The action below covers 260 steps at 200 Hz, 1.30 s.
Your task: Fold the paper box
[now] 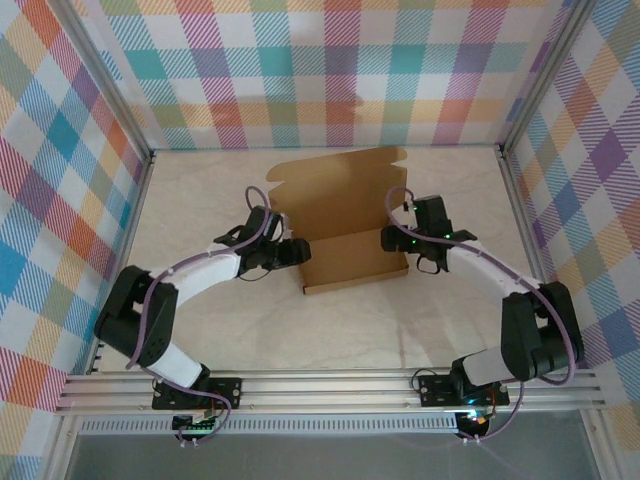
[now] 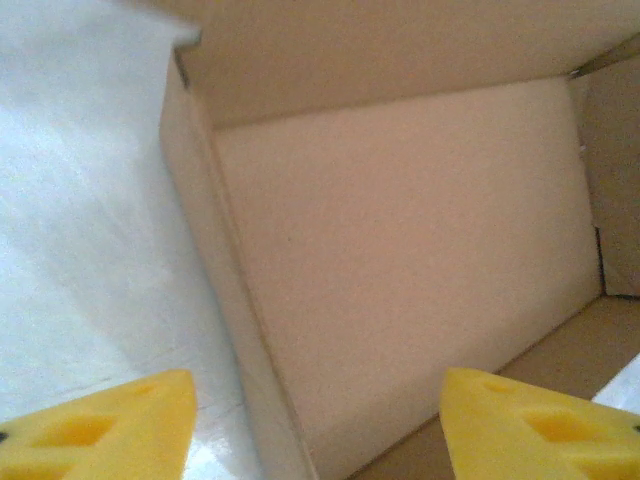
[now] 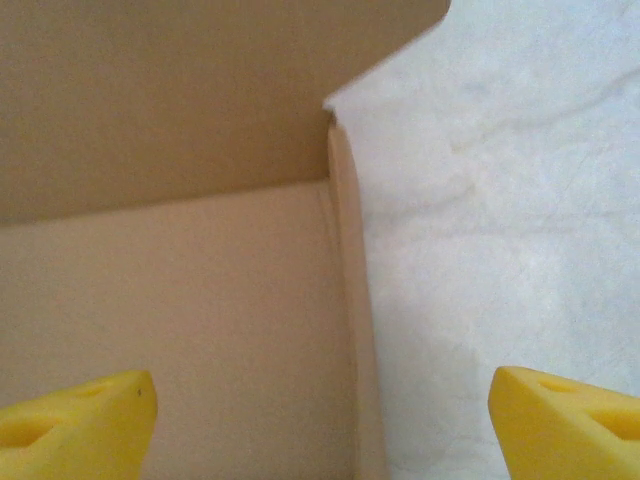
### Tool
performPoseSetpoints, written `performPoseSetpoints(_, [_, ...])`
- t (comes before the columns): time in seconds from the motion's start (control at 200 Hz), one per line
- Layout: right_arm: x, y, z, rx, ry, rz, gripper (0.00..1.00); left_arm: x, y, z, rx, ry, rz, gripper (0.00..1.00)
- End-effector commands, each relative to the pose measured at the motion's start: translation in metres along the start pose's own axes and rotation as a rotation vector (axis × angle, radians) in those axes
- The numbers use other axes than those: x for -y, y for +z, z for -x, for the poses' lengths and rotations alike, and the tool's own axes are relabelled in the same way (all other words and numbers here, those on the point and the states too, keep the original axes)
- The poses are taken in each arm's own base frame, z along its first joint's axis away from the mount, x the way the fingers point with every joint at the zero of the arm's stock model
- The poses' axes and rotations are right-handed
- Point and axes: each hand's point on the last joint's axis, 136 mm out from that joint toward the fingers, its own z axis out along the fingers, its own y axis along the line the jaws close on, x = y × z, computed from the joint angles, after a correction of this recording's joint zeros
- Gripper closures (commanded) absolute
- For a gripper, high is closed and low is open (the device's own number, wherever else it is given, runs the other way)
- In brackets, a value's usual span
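The paper box [image 1: 350,235] sits in the middle of the table, a shallow brown cardboard tray with its lid flap standing up at the back. My left gripper [image 1: 298,250] is at the box's left side wall. In the left wrist view it [image 2: 318,425] is open, with that wall [image 2: 225,300] between the yellow fingertips [image 2: 110,425]. My right gripper [image 1: 392,240] is at the right side wall. Seen from the right wrist it [image 3: 322,425] is open and straddles that wall [image 3: 350,300], one fingertip [image 3: 80,420] over the box floor [image 3: 180,300], the other over the table.
The white tabletop [image 1: 250,330] is ringed by plaid enclosure walls [image 1: 60,180] at the left, back and right. An aluminium rail [image 1: 330,385] carrying both arm bases runs along the near edge. Bare table lies in front of the box.
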Motion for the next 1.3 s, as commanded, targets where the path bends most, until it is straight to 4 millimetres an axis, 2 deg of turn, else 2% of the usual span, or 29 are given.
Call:
performPoseSetpoints(0.0, [0.000, -0.012, 0.031, 0.071, 0.028, 0.107, 0.15, 0.001, -0.025, 0.021, 0.094, 0.082, 0.075, 0.25])
performPoseSetpoints(0.04, [0.006, -0.012, 0.034, 0.064, 0.053, 0.101, 0.18, -0.001, -0.028, 0.028, 0.108, 0.077, 0.098, 0.21])
performPoseSetpoints(0.08, [0.014, -0.010, 0.037, 0.056, 0.091, 0.077, 0.21, -0.009, -0.029, 0.027, 0.082, 0.055, 0.139, 0.19])
performPoseSetpoints(0.14, [0.032, -0.004, 0.034, 0.025, 0.204, 0.018, 0.27, -0.013, -0.025, 0.030, 0.068, 0.022, 0.156, 0.19])
performPoseSetpoints(0.24, [0.049, 0.008, 0.013, -0.081, 0.407, -0.018, 0.38, -0.005, -0.012, 0.029, 0.035, -0.028, 0.108, 0.18])
performPoseSetpoints(0.305, [0.048, 0.015, 0.001, -0.119, 0.463, -0.011, 0.42, 0.001, 0.002, 0.022, -0.008, -0.065, 0.058, 0.19])
performPoseSetpoints(0.32, [0.048, 0.017, -0.001, -0.122, 0.471, -0.011, 0.44, 0.007, 0.003, 0.026, 0.008, -0.065, 0.031, 0.20])
performPoseSetpoints(0.395, [0.047, 0.024, -0.017, -0.163, 0.513, -0.004, 0.50, 0.011, 0.017, 0.022, -0.028, -0.082, 0.002, 0.24])
performPoseSetpoints(0.545, [0.035, 0.034, -0.044, -0.222, 0.559, 0.062, 0.56, 0.019, 0.034, 0.022, -0.070, -0.081, -0.033, 0.35])
performPoseSetpoints(0.69, [0.015, 0.036, -0.058, -0.252, 0.568, 0.133, 0.60, 0.022, 0.042, 0.027, -0.086, -0.065, -0.033, 0.40])
performPoseSetpoints(0.815, [0.000, 0.036, -0.059, -0.253, 0.548, 0.174, 0.60, 0.022, 0.044, 0.029, -0.093, -0.052, -0.021, 0.40])
performPoseSetpoints(0.925, [0.007, 0.031, -0.055, -0.228, 0.515, 0.133, 0.56, 0.019, 0.040, 0.031, -0.088, -0.026, 0.007, 0.40])
performPoseSetpoints(1.055, [0.024, 0.020, -0.039, -0.166, 0.462, 0.080, 0.37, 0.003, 0.023, 0.034, -0.047, 0.031, 0.091, 0.35])
performPoseSetpoints(1.165, [0.029, 0.010, -0.013, -0.075, 0.371, 0.110, 0.26, -0.004, 0.003, 0.046, 0.033, 0.066, 0.108, 0.29])
performPoseSetpoints(1.295, [0.018, 0.000, 0.024, 0.027, 0.134, 0.220, 0.14, -0.011, -0.022, 0.065, 0.111, 0.104, 0.100, 0.20])
